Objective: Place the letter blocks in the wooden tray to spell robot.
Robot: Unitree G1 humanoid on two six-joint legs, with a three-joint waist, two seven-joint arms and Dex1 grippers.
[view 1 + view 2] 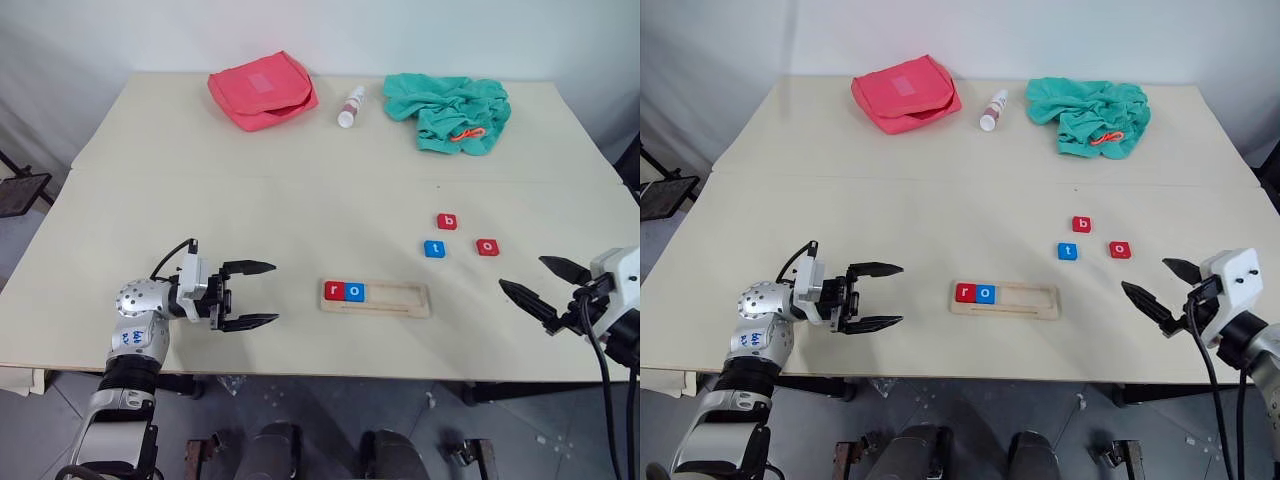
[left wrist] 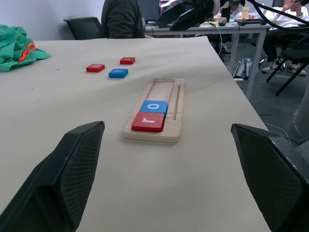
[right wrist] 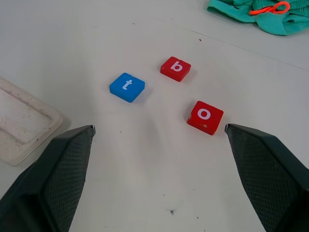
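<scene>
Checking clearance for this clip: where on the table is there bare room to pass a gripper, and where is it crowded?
Bare: between the left gripper and wooden tray, and the middle strip before the pink pouch. Crowded: the b, t and red o blocks cluster near the right gripper.

Red r block (image 1: 333,290) and blue o block (image 1: 355,291) in the pale wooden tray (image 1: 400,300); at its 1 o'clock, red b block (image 1: 447,221), blue t block (image 1: 434,248), red o block (image 1: 487,246), all white-lettered
</scene>
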